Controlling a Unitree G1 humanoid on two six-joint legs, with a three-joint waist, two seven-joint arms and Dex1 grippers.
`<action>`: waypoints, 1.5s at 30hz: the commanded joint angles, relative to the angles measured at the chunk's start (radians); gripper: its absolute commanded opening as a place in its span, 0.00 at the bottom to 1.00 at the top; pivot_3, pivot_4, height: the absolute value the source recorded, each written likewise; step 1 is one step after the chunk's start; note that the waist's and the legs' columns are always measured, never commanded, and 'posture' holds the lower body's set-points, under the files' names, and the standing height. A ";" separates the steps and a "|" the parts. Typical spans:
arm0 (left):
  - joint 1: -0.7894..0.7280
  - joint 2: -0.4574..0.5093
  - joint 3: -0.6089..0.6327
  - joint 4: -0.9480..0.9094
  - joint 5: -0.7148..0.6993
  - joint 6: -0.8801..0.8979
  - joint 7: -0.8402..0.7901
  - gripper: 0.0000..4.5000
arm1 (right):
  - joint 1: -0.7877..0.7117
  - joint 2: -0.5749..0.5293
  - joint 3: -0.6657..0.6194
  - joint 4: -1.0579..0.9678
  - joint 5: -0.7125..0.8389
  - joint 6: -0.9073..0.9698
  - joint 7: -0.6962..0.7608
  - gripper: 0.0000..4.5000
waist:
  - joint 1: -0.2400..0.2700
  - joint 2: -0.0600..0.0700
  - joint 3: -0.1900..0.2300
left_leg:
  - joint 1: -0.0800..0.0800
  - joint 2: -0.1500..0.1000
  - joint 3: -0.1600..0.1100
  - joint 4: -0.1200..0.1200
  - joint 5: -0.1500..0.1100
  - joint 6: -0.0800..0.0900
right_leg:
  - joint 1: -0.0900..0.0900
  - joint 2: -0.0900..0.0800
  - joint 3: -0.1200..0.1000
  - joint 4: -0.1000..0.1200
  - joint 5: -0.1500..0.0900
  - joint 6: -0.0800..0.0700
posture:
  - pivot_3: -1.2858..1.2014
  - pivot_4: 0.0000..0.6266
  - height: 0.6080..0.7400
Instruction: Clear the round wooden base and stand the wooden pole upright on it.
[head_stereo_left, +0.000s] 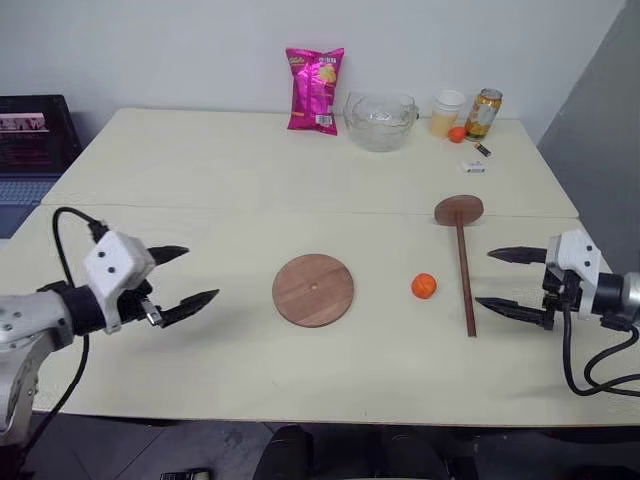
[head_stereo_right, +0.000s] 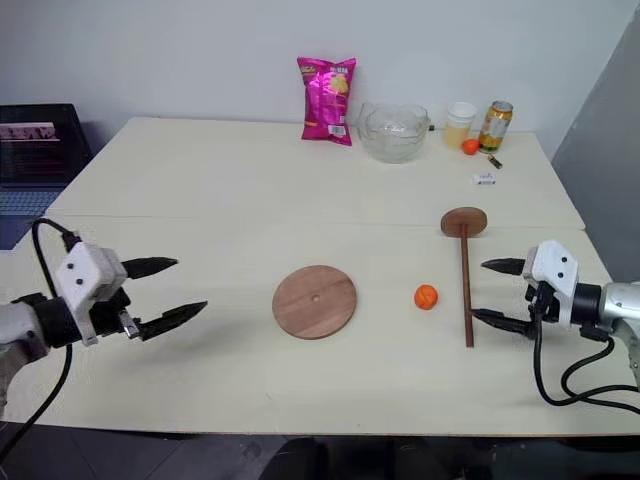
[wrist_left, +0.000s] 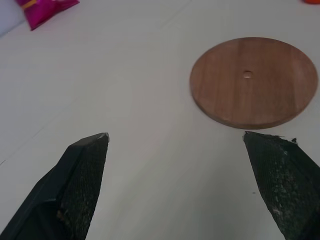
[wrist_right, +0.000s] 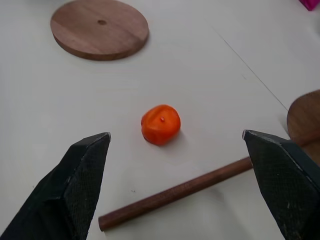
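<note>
The round wooden base (head_stereo_left: 313, 289) lies flat in the middle of the table with nothing on it, its tiny centre hole showing. To its right the wooden pole (head_stereo_left: 465, 275) lies flat, its disc end (head_stereo_left: 458, 210) pointing to the far side. A small orange fruit (head_stereo_left: 423, 286) sits between base and pole. My left gripper (head_stereo_left: 180, 278) hovers open left of the base, nothing between its fingers. My right gripper (head_stereo_left: 512, 282) stands open just right of the pole's near end, empty. The right wrist view looks over the orange fruit (wrist_right: 160, 124) and the pole (wrist_right: 185, 190).
Along the table's far edge stand a pink snack bag (head_stereo_left: 315, 90), a glass bowl (head_stereo_left: 380, 121), a cup (head_stereo_left: 447, 112), a can (head_stereo_left: 483, 114) and a small orange thing (head_stereo_left: 457, 134). A small white item (head_stereo_left: 473, 167) lies near them. An open laptop (head_stereo_left: 35, 135) sits off the table's left.
</note>
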 joint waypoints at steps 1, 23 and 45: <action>-0.079 0.014 -0.086 -0.057 -0.025 0.000 -0.041 1.00 | -0.050 -0.001 0.022 -0.086 0.037 0.050 0.001 0.99 | 0.000 0.000 0.000 | 0.000 0.000 0.000 0.000 0.000 0.000 | 0.000 0.000 0.000 0.000 0.000 0.000 | 0.52 0.24 1.00; -0.394 -0.163 -0.413 -0.022 0.006 -0.032 -0.072 1.00 | -0.342 0.226 0.442 0.224 -0.347 0.102 -0.174 0.99 | -0.002 0.000 0.001 | -0.004 -0.001 0.000 0.001 0.000 0.000 | -0.004 0.000 0.000 0.000 0.000 0.000 | 0.52 0.24 1.00; -0.449 -0.245 -0.504 0.013 0.007 -0.024 -0.095 1.00 | -0.331 0.184 0.263 0.089 -0.274 0.171 -0.177 0.29 | -0.001 0.000 0.001 | -0.005 -0.001 0.000 0.002 0.000 0.000 | -0.004 0.000 0.000 0.001 0.000 0.000 | 0.52 0.24 1.00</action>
